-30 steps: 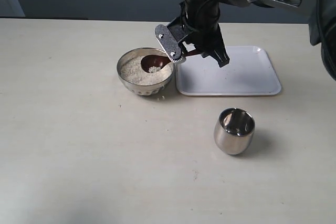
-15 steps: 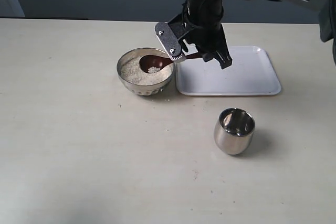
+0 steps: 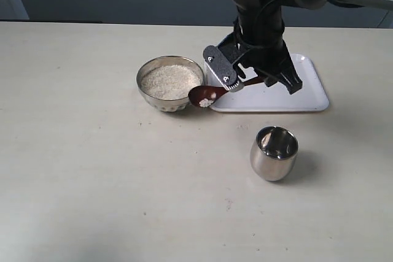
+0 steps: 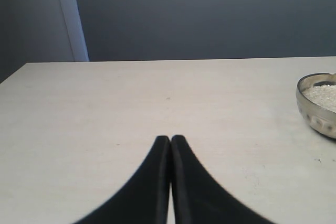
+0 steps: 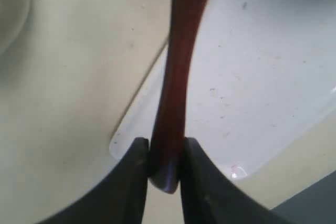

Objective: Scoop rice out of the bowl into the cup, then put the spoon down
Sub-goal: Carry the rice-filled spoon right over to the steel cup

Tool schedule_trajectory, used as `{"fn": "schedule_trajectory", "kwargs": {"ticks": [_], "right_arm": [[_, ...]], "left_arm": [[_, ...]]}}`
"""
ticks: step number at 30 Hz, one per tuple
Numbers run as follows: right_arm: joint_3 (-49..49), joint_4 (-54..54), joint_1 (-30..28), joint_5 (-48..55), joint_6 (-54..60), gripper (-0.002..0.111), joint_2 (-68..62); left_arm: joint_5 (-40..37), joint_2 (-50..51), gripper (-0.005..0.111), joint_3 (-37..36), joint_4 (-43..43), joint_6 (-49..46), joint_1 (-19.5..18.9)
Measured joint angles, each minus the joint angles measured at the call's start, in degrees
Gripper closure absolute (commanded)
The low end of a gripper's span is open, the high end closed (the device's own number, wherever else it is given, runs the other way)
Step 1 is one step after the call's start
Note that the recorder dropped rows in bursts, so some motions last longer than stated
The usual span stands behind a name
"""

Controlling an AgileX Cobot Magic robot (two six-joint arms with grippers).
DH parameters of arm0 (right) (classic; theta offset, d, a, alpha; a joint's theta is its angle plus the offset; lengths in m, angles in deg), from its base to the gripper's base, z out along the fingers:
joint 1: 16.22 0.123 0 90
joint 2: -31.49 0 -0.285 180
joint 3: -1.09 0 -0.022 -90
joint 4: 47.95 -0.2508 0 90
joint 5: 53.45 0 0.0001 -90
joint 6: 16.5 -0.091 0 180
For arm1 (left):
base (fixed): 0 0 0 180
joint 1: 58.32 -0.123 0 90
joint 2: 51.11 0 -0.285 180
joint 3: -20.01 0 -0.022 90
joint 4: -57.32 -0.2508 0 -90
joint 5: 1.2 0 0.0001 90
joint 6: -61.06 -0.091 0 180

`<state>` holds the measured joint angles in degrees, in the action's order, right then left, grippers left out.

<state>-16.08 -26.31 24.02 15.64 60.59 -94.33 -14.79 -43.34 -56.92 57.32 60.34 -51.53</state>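
Dark-wood spoon (image 3: 199,95) shown hovering level just beside the bowl (image 3: 161,104), a small heap of rice (image 3: 206,102) aboard, likely held flat to spill nothing before reaching the cup (image 3: 274,153), well apart. Showed the right gripper (image 5: 167,156) clamped on its handle over a corner of the white tray (image 3: 307,91), the left gripper (image 4: 170,145) pressed shut, empty.

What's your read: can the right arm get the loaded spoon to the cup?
Probably yes. Its jaws hold the spoon by the handle, rice aboard, beside the bowl; only bare table lies between it and the cup, which stands upright and uncovered.
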Motion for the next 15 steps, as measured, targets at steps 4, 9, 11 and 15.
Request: {"fn": "schedule_trajectory", "kwargs": {"ticks": [4, 9, 11, 15], "right_arm": [[0.7, 0.1, 0.0, 0.1, -0.6, 0.109, 1.7], [3.4, 0.1, 0.0, 0.2, -1.1, 0.109, 3.3], [4.7, 0.0, 0.0, 0.2, -1.3, 0.109, 4.0], [5.9, 0.0, 0.0, 0.2, -2.5, 0.109, 5.1]], "left_arm": [[0.0, 0.0, 0.106, 0.0, 0.0, 0.0, -1.1], [0.0, 0.0, 0.106, 0.0, 0.0, 0.0, -2.3], [0.0, 0.0, 0.106, 0.0, 0.0, 0.0, -2.8], [0.0, 0.0, 0.106, 0.0, 0.0, 0.0, -3.4]]}}
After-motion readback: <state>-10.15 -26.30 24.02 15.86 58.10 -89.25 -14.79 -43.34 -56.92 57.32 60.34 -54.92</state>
